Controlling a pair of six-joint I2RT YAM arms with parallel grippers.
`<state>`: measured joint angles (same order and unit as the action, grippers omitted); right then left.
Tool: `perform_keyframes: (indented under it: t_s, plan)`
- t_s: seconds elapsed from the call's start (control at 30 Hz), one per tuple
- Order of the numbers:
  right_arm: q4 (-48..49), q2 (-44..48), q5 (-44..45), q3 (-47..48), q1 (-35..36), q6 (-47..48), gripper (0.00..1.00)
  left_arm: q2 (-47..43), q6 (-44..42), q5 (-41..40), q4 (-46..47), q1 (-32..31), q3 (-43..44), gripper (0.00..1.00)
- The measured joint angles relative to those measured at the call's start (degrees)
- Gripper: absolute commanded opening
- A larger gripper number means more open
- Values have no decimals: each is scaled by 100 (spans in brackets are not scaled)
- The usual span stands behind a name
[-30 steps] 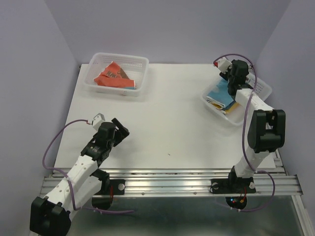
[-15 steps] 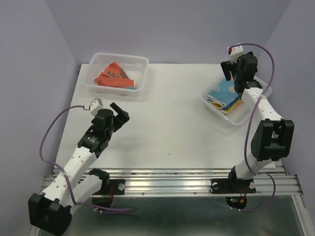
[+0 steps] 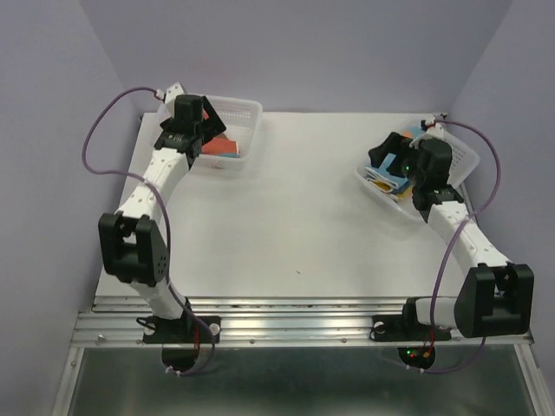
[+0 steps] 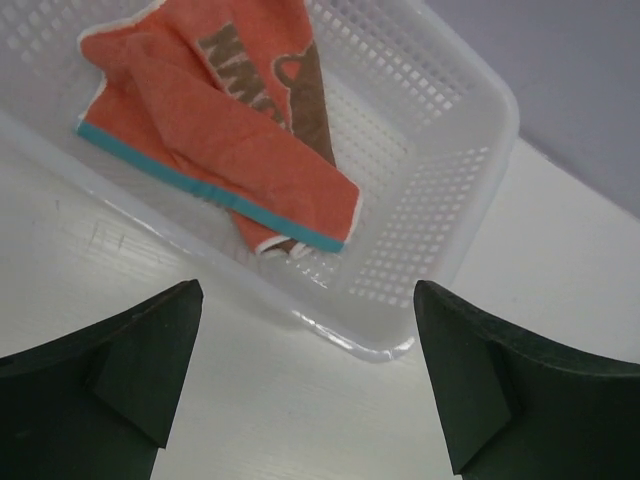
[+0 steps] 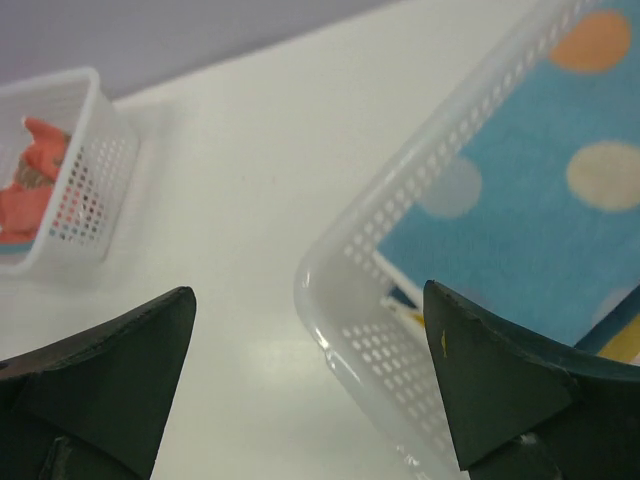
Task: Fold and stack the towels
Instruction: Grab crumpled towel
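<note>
Arms stretch forward, fingers spread wide: left gripper [image 4: 305,330] over orange towel [image 4: 220,140], right gripper [image 5: 308,300] by blue dotted towel [image 5: 520,210].

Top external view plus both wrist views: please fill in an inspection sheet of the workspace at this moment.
Surface: white table, bare in the middle.
Job's things: orange towel lies crumpled in the left basket; light blue dotted towel tops a folded stack in the right basket.
Clutter: nothing seen.
Grippers: left gripper open and empty, over the left basket's rim; right gripper open and empty, at the right basket's corner.
Cables: purple cables loop off both wrists; no snag seen.
Surroundings: lavender walls; metal rail at the near edge.
</note>
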<state>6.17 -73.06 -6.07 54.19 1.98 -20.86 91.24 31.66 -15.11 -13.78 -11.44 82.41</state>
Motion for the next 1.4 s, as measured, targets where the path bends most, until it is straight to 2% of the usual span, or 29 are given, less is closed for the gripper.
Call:
perform_keyframes:
  t_s: [0.13,0.27,0.37,0.53,0.73,0.83,0.87,0.97,1.0,1.4]
  plan:
    - [-404,7,-48,-723,37,-407,100,1506,-444,271,-267,378,1373,99]
    - [-531,103,-48,-831,37,-514,100,3101,-861,466,-898,601,3032,99]
    - [-426,269,-70,-831,37,-577,100,3882,-1095,621,-1165,634,3823,99]
    - [-271,184,-153,-831,37,-608,100,4690,-1386,911,-1438,614,4266,99]
    - [-269,-15,-192,-831,37,-614,100,5143,-1580,1010,-1547,592,4555,99]
    - [-269,-57,-214,-831,37,-616,100,5278,-1596,1032,-1578,592,4800,69]
    - [-271,-61,-216,-831,37,-616,100,5324,-1613,1021,-1572,592,4839,48]
    - [-260,-61,-216,-831,37,-614,100,5390,-1644,973,-1554,595,4878,15]
    - [-264,-61,-219,-831,37,-614,100,5390,-1635,977,-1554,605,4887,0]
    - [-181,44,-457,-1010,37,-570,100,5125,-1499,1165,-1683,629,4889,0]
